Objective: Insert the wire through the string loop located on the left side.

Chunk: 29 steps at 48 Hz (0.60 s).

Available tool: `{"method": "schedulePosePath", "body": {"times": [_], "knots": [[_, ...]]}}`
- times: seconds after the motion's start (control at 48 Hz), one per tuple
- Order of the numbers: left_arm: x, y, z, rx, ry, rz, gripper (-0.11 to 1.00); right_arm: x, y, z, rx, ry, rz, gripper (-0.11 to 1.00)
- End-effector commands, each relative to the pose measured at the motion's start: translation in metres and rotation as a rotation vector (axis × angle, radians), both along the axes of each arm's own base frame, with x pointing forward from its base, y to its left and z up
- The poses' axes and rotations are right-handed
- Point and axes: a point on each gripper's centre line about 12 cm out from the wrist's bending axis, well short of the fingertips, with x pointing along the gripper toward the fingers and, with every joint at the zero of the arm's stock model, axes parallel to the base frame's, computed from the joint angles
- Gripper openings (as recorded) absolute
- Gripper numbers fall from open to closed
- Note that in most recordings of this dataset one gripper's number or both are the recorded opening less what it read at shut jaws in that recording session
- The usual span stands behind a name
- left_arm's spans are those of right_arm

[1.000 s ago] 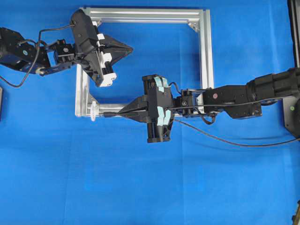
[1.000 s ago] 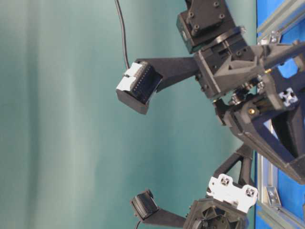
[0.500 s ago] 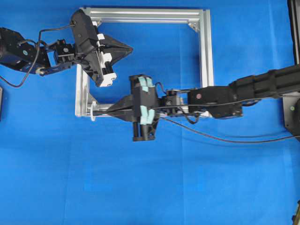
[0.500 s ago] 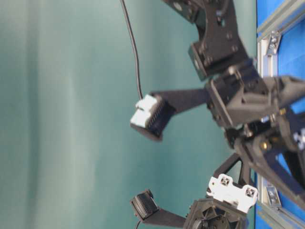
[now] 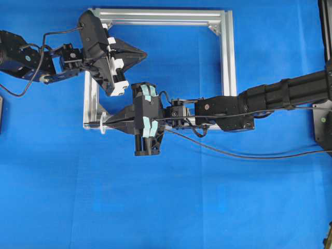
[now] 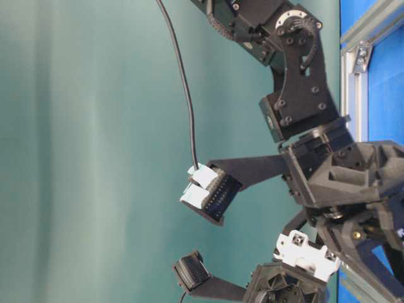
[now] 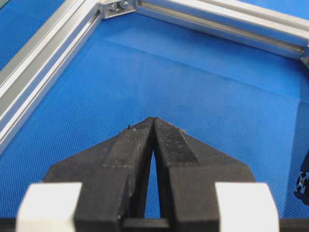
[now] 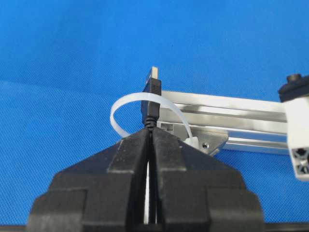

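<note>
While the right pincer [image 8: 151,129] grips the wire [image 8: 152,99], plug poking through the string loop [image 8: 126,102], left pincer [image 7: 153,122] shut, empty.

My left pincer [image 7: 153,126] sits low in my view, its two black fingers [image 7: 129,150] pressed together at the tips with nothing between them. It hangs over the blue worktop [image 7: 203,87], inside the silver aluminium frame [image 7: 43,72]. One rail runs along my left, another crosses the top, and they meet at a corner bracket [image 7: 116,7] at upper left.
</note>
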Motion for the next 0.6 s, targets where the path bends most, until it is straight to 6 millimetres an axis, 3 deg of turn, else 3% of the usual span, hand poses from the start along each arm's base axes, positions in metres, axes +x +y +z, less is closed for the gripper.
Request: {"method": "schedulePosePath", "body": {"times": [0.0, 0.333, 0.583], "knots": [[0.002, 0.001, 0.014, 0.015, -0.044, -0.001, 0.00, 0.006, -0.002, 0.017, 0.002, -0.048, -0.006, -0.01], [-0.001, -0.002, 0.013, 0.013, -0.038, -0.005, 0.00, 0.006, -0.002, 0.017, 0.002, -0.048, -0.006, -0.01], [-0.032, -0.010, 0.015, 0.015, -0.042, -0.003, 0.00, 0.005, -0.002, 0.016, 0.002, -0.043, -0.006, -0.01]]}}
